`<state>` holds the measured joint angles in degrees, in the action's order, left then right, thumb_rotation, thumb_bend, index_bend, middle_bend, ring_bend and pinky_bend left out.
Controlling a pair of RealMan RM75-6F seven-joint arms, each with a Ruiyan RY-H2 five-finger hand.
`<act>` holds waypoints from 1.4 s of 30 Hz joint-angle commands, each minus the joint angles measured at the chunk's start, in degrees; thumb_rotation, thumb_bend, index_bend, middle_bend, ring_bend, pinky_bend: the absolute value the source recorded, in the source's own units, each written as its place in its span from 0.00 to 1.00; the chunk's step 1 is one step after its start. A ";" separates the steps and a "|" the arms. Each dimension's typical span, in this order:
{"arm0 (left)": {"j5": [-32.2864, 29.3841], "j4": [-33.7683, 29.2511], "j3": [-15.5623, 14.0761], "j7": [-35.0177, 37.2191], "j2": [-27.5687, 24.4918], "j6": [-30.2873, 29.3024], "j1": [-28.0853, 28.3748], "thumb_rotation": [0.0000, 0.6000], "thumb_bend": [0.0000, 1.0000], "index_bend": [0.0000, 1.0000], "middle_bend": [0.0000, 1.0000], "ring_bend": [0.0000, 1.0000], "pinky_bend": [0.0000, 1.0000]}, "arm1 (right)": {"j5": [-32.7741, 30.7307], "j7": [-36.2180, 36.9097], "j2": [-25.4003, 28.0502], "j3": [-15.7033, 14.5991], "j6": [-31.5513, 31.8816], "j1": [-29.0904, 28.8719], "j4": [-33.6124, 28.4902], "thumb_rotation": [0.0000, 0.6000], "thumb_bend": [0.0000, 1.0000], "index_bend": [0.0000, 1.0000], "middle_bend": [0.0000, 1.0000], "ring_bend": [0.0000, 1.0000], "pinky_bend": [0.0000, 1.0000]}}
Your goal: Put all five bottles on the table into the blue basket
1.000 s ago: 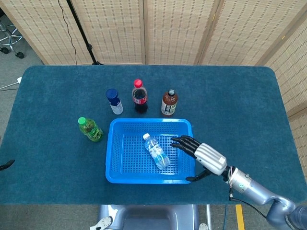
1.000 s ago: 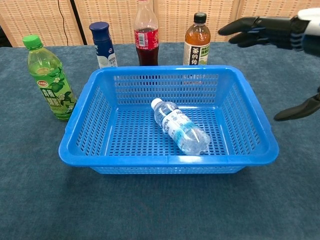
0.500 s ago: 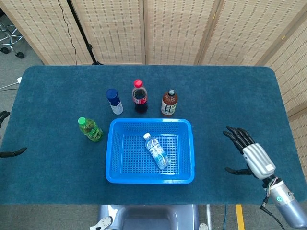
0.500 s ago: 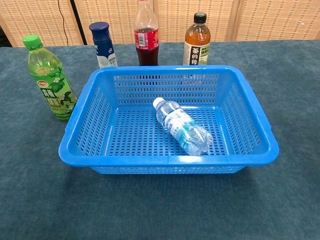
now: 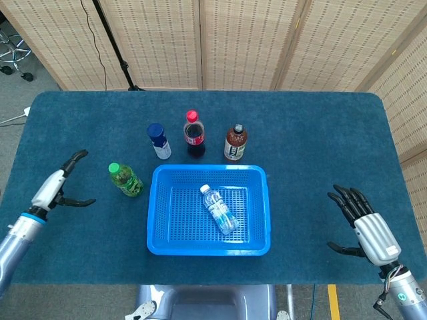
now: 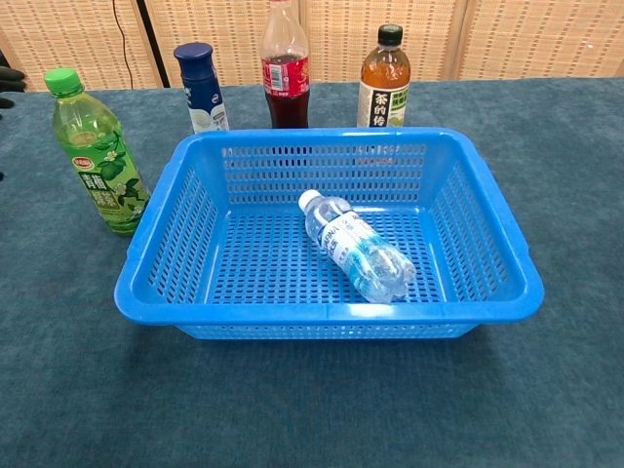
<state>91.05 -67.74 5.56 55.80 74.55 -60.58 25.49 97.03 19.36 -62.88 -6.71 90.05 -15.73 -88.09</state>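
My left hand (image 5: 57, 187) spread and empty beside the green bottle (image 5: 125, 179), my right hand (image 5: 367, 225) splayed, holding nothing, 1 water bottle (image 5: 218, 209) lying in the blue basket (image 5: 163, 244), 4 bottles upright outside.

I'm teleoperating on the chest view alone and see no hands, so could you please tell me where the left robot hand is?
Observer: The left robot hand hangs over the table, left of the green bottle, fingers apart, holding nothing.
Operator: And the right robot hand?
Observer: The right robot hand is open too, far right of the blue basket, near the table's front edge.
Operator: Is anything outside my frame behind the bottles?
Observer: Only bare table, then folding screens.
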 commanded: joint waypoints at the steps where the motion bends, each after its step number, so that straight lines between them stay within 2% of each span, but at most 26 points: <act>1: 0.13 3.35 -0.48 1.17 4.00 1.78 2.73 1.00 0.00 0.00 0.00 0.00 0.00 | 0.52 0.44 -0.38 0.44 -0.06 0.20 0.52 1.00 0.00 0.00 0.00 0.00 0.00; 7: -3.44 9.00 0.83 1.97 10.82 4.22 5.20 1.00 0.00 0.00 0.00 0.00 0.00 | 1.37 2.12 -0.46 1.36 0.63 0.79 1.24 1.00 0.00 0.00 0.00 0.00 0.00; 13: -4.46 12.69 0.87 3.28 14.40 5.87 6.89 1.00 0.02 0.00 0.00 0.00 0.00 | 1.58 2.89 -0.51 2.00 0.89 1.21 1.61 1.00 0.00 0.00 0.00 0.00 0.00; 16: -4.69 14.31 0.90 4.02 16.20 5.83 7.56 1.00 0.09 0.00 0.00 0.00 0.01 | 1.93 3.38 -0.62 2.42 1.30 1.42 1.71 1.00 0.00 0.00 0.00 0.00 0.00; 18: -4.96 15.25 1.31 3.63 17.69 5.12 7.96 1.00 0.16 0.01 0.00 0.00 0.07 | 2.29 3.24 -0.65 2.65 1.69 1.62 1.70 1.00 0.00 0.00 0.00 0.00 0.00; 20: -5.86 16.47 2.27 2.29 19.80 3.33 7.91 1.00 0.25 0.10 0.02 0.01 0.18 | 2.65 3.26 -0.67 2.75 1.84 1.80 1.70 1.00 0.00 0.00 0.00 0.00 0.00; 23: -7.00 17.75 3.09 0.33 21.71 1.76 7.72 1.00 0.35 0.31 0.17 0.11 0.32 | 2.73 3.42 -0.79 3.07 1.85 1.97 1.86 1.00 0.00 0.00 0.00 0.00 0.00; 25: -7.27 17.74 3.17 0.17 21.94 1.71 7.84 1.00 0.40 0.39 0.25 0.18 0.37 | 2.81 3.56 -0.82 3.20 1.74 2.02 1.94 1.00 0.00 0.00 0.00 0.00 0.00; 27: -7.21 17.56 3.10 0.10 21.75 1.31 7.85 1.00 0.43 0.45 0.29 0.22 0.39 | 2.85 3.66 -0.83 3.30 1.54 2.05 1.98 1.00 0.00 0.00 0.00 0.00 0.00; 33: -7.14 14.57 3.61 2.57 18.82 -2.00 6.79 1.00 0.44 0.46 0.30 0.23 0.40 | 3.19 3.43 -0.88 3.62 1.39 2.32 1.79 1.00 0.00 0.00 0.00 0.00 0.00; 36: -5.48 10.58 3.38 3.25 14.81 -5.06 6.08 1.00 0.44 0.46 0.30 0.23 0.40 | 3.35 3.39 -0.88 3.67 1.15 2.40 1.58 1.00 0.00 0.00 0.00 0.00 0.00; 42: 0.34 -3.64 2.44 -1.20 3.96 -12.71 4.91 1.00 0.45 0.46 0.30 0.24 0.40 | 3.83 2.82 -0.99 3.92 0.96 2.48 1.17 1.00 0.00 0.00 0.00 0.00 0.00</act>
<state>88.14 -64.75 8.64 57.17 83.82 -69.48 31.18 100.84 22.20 -63.85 -2.81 91.02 -13.26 -86.90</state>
